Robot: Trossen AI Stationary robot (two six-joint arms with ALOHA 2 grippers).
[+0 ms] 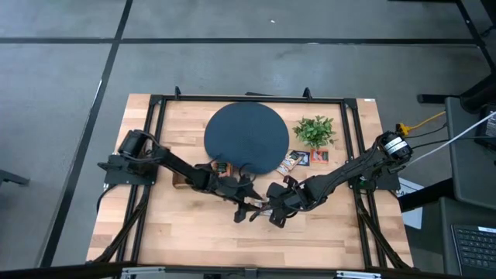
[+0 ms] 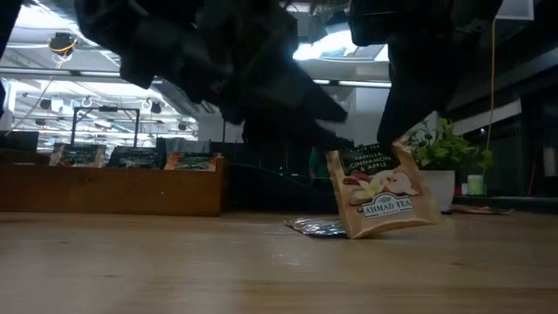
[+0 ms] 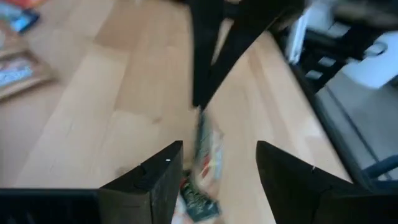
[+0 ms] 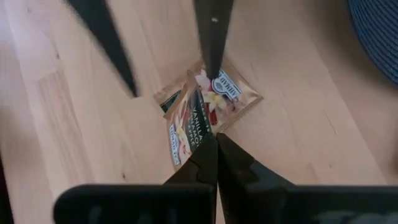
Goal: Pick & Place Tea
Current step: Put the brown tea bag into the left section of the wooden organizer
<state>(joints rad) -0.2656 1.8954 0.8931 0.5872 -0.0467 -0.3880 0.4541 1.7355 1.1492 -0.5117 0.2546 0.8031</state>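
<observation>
- Wooden table (image 1: 194, 232) on a grey floor; dark frame rails run around the tabletop, and a shelved room with ceiling lights is seen beyond it in the low view.
- Right gripper (image 4: 216, 144): fingers pressed together, pinching the top edge of a tan tea sachet (image 4: 189, 124). The sachet is held upright on edge, its lower corner on the table.
- In the low view the same tea sachet (image 2: 381, 190) is seen tilted, with fruit artwork and a brand label facing the camera.
- A second sachet (image 4: 231, 94) lies flat on the wood directly under and behind the held one; a flat silvery sachet (image 2: 316, 227) is seen at its base in the low view.
- Left gripper (image 3: 214, 165): fingers spread wide, one on each side of the upright sachet (image 3: 205, 155), not seen touching it.
- Both grippers meet at the table's front centre, right gripper (image 1: 273, 211) just beside left gripper (image 1: 249, 208).
- Round dark disc (image 1: 246, 138) sits behind the grippers, nothing on it.
- More sachets (image 1: 302, 159) lie just beside the disc's right edge, near a small green plant (image 1: 315, 130).
- A wooden box (image 2: 109, 187) holding further sachets stands at the table's left in the low view.
</observation>
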